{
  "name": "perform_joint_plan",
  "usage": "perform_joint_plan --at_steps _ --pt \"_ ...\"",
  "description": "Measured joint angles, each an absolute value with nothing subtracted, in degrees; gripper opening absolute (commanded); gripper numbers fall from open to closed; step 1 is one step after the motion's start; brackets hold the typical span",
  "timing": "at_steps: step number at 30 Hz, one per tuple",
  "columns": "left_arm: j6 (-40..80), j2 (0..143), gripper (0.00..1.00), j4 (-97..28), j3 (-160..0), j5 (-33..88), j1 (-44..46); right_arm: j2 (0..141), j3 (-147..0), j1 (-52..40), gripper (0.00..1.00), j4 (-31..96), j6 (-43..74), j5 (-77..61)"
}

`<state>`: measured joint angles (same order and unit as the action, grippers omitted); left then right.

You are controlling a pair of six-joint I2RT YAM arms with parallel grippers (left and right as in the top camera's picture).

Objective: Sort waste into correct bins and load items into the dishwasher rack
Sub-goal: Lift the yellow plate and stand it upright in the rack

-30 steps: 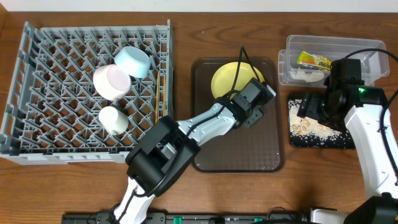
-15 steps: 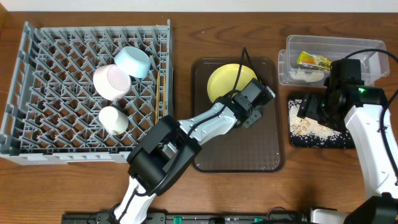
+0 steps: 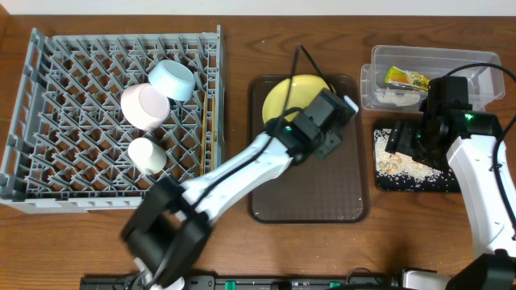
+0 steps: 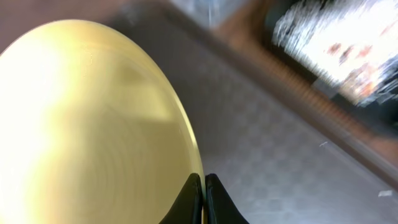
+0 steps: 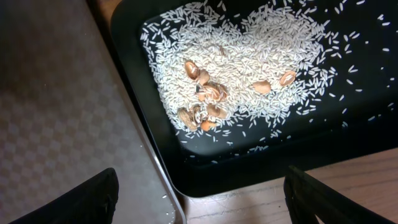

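Found left arm [image 3: 242,165] stretched nearly straight from the 7 o'clock edge toward 1 o'clock, with its lower links blurred. Noted left gripper [image 4: 203,194] with jaws pinched together on the rim of the yellow plate [image 4: 93,124]. Found right arm [image 3: 484,185] reaching up from 4 o'clock, wrist [image 3: 446,105] at 3 o'clock, pointed downward. Recorded right gripper [image 5: 200,186] spread wide, fingers [image 5: 74,202] holding nothing.

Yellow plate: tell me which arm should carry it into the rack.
Left. The left claw is shut on the rim of the yellow plate, near the dishwasher rack. The right claw hangs open over the black tray holding rice, farther from the rack.
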<state>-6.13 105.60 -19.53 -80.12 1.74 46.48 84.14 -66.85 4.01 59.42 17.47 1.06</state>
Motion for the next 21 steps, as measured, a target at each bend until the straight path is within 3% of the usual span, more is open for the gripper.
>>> perform_joint_plan --at_steps 5,11,21 --pt "-2.2 96.3 0.06 -23.0 -80.1 2.3 43.8 84.1 -66.8 4.0 0.83 59.4 17.3 1.1" --pt "2.7 88.8 0.06 -29.2 -80.1 5.9 33.5 84.1 -66.8 4.0 0.83 59.5 17.3 1.1" --pt "8.0 86.6 0.06 -33.2 -80.1 38.0 5.6 84.1 -66.8 4.0 0.83 59.5 17.3 1.1"
